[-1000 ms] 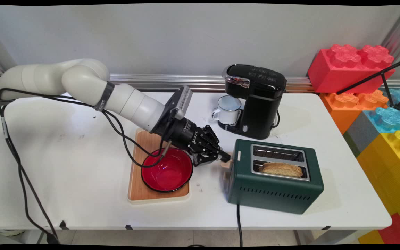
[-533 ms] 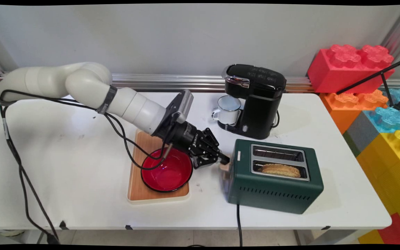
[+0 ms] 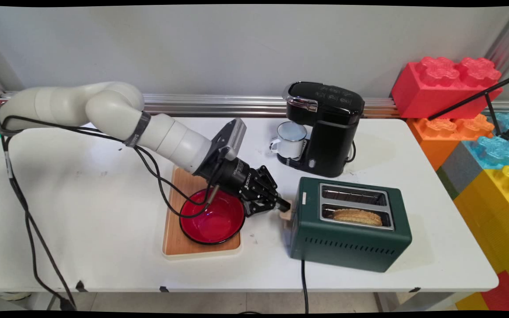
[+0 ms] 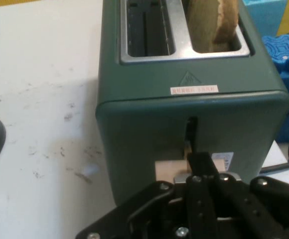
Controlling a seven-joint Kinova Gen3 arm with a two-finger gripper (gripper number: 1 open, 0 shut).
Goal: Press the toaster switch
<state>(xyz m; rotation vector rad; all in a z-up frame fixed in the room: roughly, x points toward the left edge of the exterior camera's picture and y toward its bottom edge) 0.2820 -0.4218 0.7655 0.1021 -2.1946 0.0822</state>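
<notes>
Wooden lever (image 3: 286, 214) lower, toast (image 3: 357, 216) sunk; jaws (image 3: 283, 205) pressing atop.

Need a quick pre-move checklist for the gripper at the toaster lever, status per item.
1. Gripper on lever: ok, fingertips shut together on top of the wooden tab.
2. Lever fully down: cannot tell.
3. Bread in the toaster's near slot: ok, top edge showing above the slot.
4. Far slot: ok, nothing in it.
5. Toaster cord runs off the table edge, plugged in: cannot tell.
6. Red bowl under the wrist, apart from the gripper: ok.
</notes>
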